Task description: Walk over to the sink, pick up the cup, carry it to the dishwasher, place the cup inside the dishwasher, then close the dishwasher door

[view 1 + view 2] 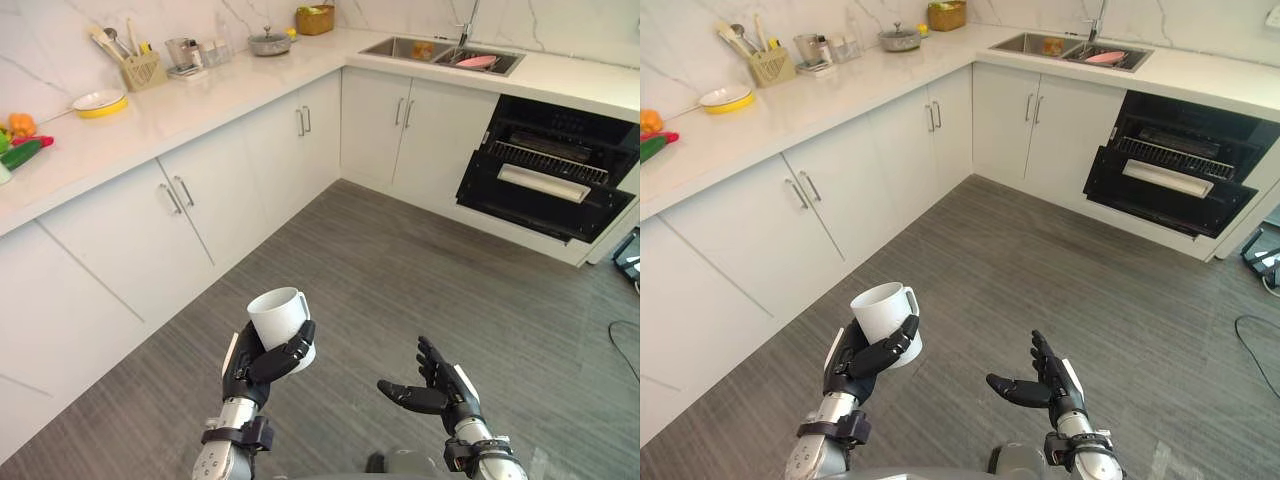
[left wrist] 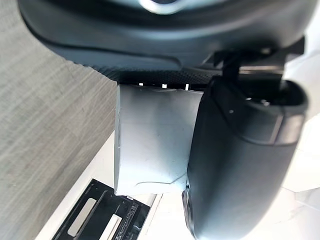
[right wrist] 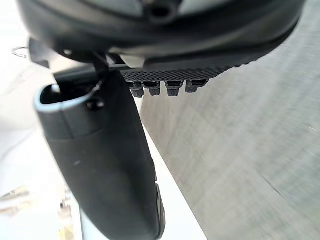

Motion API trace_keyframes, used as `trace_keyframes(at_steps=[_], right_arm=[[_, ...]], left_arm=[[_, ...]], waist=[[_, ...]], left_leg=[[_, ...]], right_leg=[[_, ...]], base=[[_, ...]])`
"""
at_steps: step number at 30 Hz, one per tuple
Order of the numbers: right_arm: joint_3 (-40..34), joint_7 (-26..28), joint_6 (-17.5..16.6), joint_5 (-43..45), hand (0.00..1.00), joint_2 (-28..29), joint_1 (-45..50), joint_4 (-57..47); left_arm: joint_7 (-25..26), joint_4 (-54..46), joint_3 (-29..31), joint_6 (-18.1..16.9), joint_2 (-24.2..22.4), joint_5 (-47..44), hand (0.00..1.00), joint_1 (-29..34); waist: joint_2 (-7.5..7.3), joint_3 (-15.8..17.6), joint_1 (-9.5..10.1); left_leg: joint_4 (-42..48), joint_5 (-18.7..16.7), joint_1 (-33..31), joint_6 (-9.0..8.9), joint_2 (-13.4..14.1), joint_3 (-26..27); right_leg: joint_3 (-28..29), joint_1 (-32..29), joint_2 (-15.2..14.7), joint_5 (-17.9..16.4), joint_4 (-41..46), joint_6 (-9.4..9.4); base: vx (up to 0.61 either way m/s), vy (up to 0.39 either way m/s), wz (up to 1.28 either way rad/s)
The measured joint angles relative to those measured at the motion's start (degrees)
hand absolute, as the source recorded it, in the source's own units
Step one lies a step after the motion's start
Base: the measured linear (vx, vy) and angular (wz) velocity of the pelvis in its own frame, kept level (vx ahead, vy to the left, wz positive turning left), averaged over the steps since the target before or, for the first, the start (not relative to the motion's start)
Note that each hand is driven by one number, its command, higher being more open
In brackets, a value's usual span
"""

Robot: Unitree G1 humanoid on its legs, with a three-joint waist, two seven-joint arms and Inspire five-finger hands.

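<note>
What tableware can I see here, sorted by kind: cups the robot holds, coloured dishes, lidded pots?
Cups held: 1, the white cup in the left hand.
Coloured dishes: 2, a yellow dish on the counter, a pink dish in the sink.
Lidded pots: 1, the pot.
Total: 4.

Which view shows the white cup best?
The left eye view: the whole cup shows upright, with the left hand curled round it. The right eye view shows the same; the left wrist view shows its side wall up close.
</note>
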Motion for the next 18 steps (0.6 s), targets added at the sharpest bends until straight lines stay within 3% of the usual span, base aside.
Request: trace_keyframes(at_steps=[2,4,5,6,7,8,9,10,11,12,13,14,15,16,17,18], right_arm=[[-0.02,-0.79,-1.26,1.13,1.0,-0.79,-0.88,-0.22],[-0.08,-1.35,-1.31,2.25,1.0,-1.02,-1.29,-0.23],[-0.04,-2.05,-1.29,2.67,1.0,-1.19,-1.3,-0.22],[0.08,-2.45,-1.28,3.26,1.0,-1.21,-1.27,-0.18],[0.16,-2.61,-1.28,3.4,1.0,-1.26,-1.27,-0.19],[0.7,-3.11,-1.3,4.17,1.0,-1.61,-1.3,-0.15],[0.98,-3.21,-1.33,4.31,1.0,-1.92,-1.2,-0.12],[1.75,-3.0,-1.84,4.27,1.0,-2.28,-0.94,-0.17],[2.39,-2.96,-2.11,4.22,1.0,-1.92,-1.03,0.16],[3.46,-2.8,-2.13,4.2,1.0,-1.2,-0.99,0.81],[3.46,-2.36,-2.29,4.22,1.0,-1.19,-0.78,0.78],[3.46,-2.08,-2.31,4.25,1.0,-1.15,-0.7,0.8],[2.98,-1.99,-2.3,4.34,1.0,-0.85,-0.63,0.85],[2.54,-1.99,-2.3,4.31,1.0,-0.41,-0.64,1.02],[2.26,-1.98,-2.31,4.27,1.0,-0.01,-0.76,1.31],[2.23,-1.87,-2.34,4.25,1.0,0.61,-1.51,2.57]], left_arm=[[0.1,-0.01,-0.16,-0.13,0.21,-0.03,0.0,-0.68],[0.17,-0.01,-0.19,-0.12,0.31,-0.06,0.0,-1.47],[0.21,-0.01,-0.2,-0.1,0.35,-0.09,0.0,-2.3],[0.31,-0.18,-0.21,-0.1,0.4,-0.21,0.0,-2.76],[0.4,-0.43,-0.21,-0.09,0.43,-0.21,0.0,-2.75],[0.57,-1.55,-0.18,-0.09,0.63,-0.25,0.0,-2.13],[0.69,-2.17,-0.11,-0.1,0.7,-0.26,0.0,-1.78],[1.07,-4.15,0.36,-0.26,0.75,-0.25,0.0,-0.51],[1.12,-4.74,0.75,-0.57,1.04,-0.25,0.0,-0.25],[1.25,-4.53,1.76,-0.5,1.26,-0.28,0.0,-0.59],[1.21,-4.54,2.23,-0.48,1.58,-0.27,0.0,-0.97],[1.2,-4.54,2.32,-0.4,1.69,-0.25,0.0,-1.43],[1.04,-4.54,2.32,-0.35,1.9,-0.26,0.0,-2.47],[0.8,-4.54,2.29,-0.23,2.15,-0.25,0.0,-2.91],[0.75,-4.54,2.29,-0.19,2.4,-0.21,0.0,-2.98],[0.75,-4.54,2.3,-0.18,2.64,-0.2,0.0,-2.88]], waist=[[-0.39,-0.18,0.22],[-0.75,0.08,0.72],[-1.5,0.57,1.24],[-2.3,1.12,1.32],[-2.56,1.32,1.4],[-2.34,1.57,2.1],[-2.11,1.67,2.65],[-1.6,1.78,3.54],[-1.8,1.74,3.88],[-3.83,1.7,3.81],[-4.48,1.77,3.39],[-5.16,1.87,3.13],[-6.83,2.12,2.57],[-7.48,2.06,2.54],[-7.68,2.03,2.64],[-7.54,2.09,2.4]], left_leg=[[-3.68,-3.88,-5.72,-1.09,-1.71,2.41],[-10.81,-4.79,-7.43,-1.75,-3.8,3.51],[-18.84,-4.65,-8.49,-2.18,-6.77,3.62],[-27.08,-2.44,-9.58,-3.27,-9.8,2.68],[-31.24,-0.31,-9.97,-3.49,-11.16,2.15],[-40.92,6.48,-11.04,-4.52,-12.76,-0.18],[-44.21,8.85,-10.89,-5.05,-12.64,-1.13],[-47.86,11.04,-10.91,-6.83,-11.59,-2.39],[-45.33,14.7,-11.0,-5.73,-11.18,-1.99],[-37.14,14.14,-12.52,-1.79,-12.06,-0.89],[-33.2,11.18,-13.5,0.62,-12.72,0.16],[-31.56,9.04,-13.69,1.22,-13.34,0.68],[-30.02,5.38,-12.9,3.01,-15.77,1.77],[-30.06,3.81,-11.67,3.52,-17.03,2.66],[-30.62,2.75,-10.31,3.9,-17.67,3.03],[-32.38,1.42,-6.57,3.87,-18.33,3.38]], right_leg=[[1.99,4.83,-0.3,0.53,-5.11,1.48],[2.84,6.8,-1.19,0.98,-6.52,2.24],[3.41,8.8,-2.62,1.08,-7.08,2.42],[4.12,11.02,-4.16,1.1,-7.1,2.45],[4.91,12.15,-4.73,1.11,-7.08,2.46],[7.63,14.77,-5.15,1.09,-7.05,2.48],[8.98,15.58,-5.07,0.75,-6.96,2.92],[11.73,17.72,-4.58,-1.4,-6.6,4.42],[12.98,18.83,-4.97,-3.27,-6.32,5.2],[14.26,20.19,-7.42,-4.58,-4.58,6.17],[14.43,19.62,-8.78,-4.55,-2.14,6.19],[14.58,18.74,-9.98,-4.47,0.65,6.32],[15.02,14.36,-13.54,-1.84,10.95,10.58],[14.94,10.88,-15.66,2.43,17.88,12.77],[14.74,8.85,-16.88,6.43,21.97,13.05],[13.35,5.39,-18.69,5.84,29.73,11.89]], base=[[0.6,-0.011,-0.38],[0.43,0.031,-0.32],[0.53,0.118,-0.24],[0.52,0.138,-0.21],[0.61,0.206,-0.36],[0.4,0.184,-0.51],[0.63,0.368,-0.9],[0.53,0.338,-0.87],[0.64,0.418,-0.96],[0.5,0.347,-0.55],[0.5,0.354,-0.32],[0.59,0.417,-0.01],[0.5,0.341,0.01],[0.52,0.345,-0.05],[0.42,0.255,-0.23],[0.52,0.279,-0.33]])
